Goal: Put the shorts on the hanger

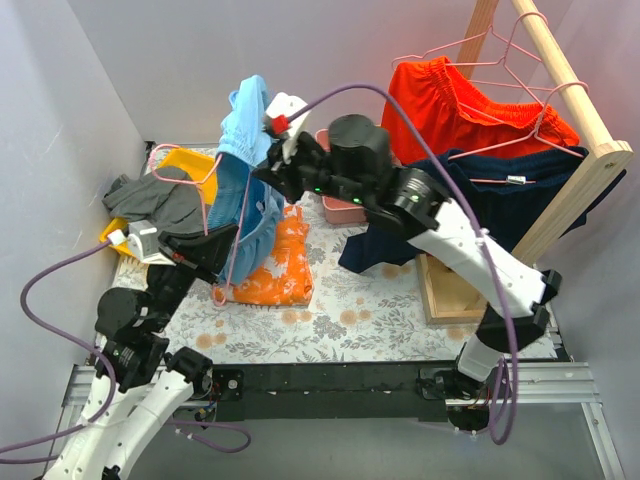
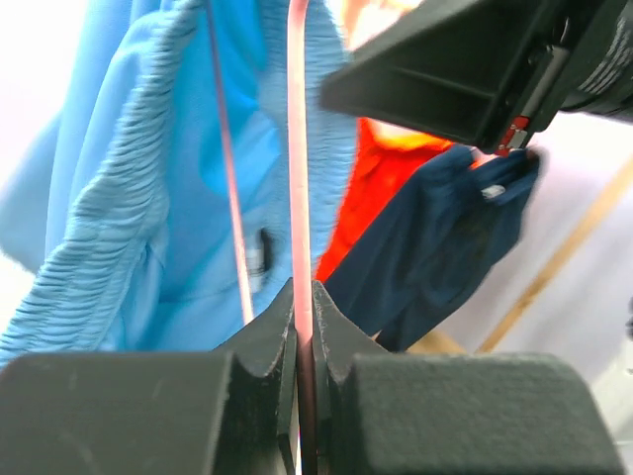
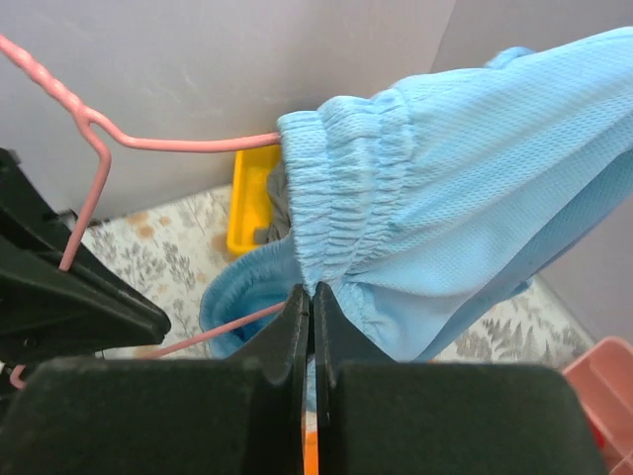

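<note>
The light blue shorts (image 1: 243, 130) hang in the air above the table's left middle, draped over the pink wire hanger (image 1: 208, 205). My left gripper (image 1: 228, 236) is shut on the hanger's wire; in the left wrist view the wire (image 2: 298, 148) runs straight up from the shut jaws (image 2: 303, 307), with the shorts (image 2: 148, 198) behind it. My right gripper (image 1: 272, 150) is shut on the shorts' gathered waistband (image 3: 336, 198), pinched at the jaw tips (image 3: 310, 295). The hanger's wire (image 3: 188, 144) passes into the waist opening.
A wooden rail (image 1: 565, 70) at the right carries red-orange shorts (image 1: 450, 100), a navy garment (image 1: 480, 200) and spare pink hangers. An orange cloth (image 1: 285, 265) lies under the shorts. A yellow bin (image 1: 195, 165) with grey clothes (image 1: 160, 200) stands far left. A pink tray (image 1: 340, 208) sits mid-table.
</note>
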